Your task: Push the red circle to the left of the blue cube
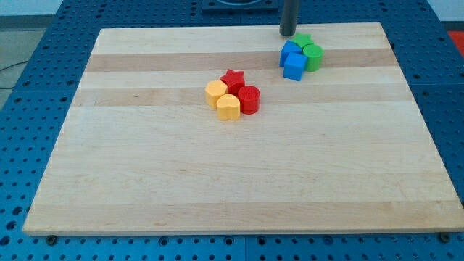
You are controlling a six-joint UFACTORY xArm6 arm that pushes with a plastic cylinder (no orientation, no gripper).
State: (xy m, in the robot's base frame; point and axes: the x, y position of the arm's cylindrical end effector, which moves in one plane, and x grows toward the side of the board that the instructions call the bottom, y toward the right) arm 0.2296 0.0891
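Your tip (288,34) sits at the upper right of the frame, right beside the blue-green cluster.

There's no claw on this rod, so nothing opens and nothing is held. The red circle (249,99) sits mid-board, touching the red star (232,78) and two yellow blocks (215,93) (228,106). The blue cube (294,66) is well apart, up right, packed against another blue block (290,50), a green cylinder (313,56) and a green star (303,39) on the wooden board (217,188).

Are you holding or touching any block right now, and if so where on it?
Nothing is held. My tip sits at the view's top, just above-left of the green and blue cluster, apart from the red circle and the blue cube.
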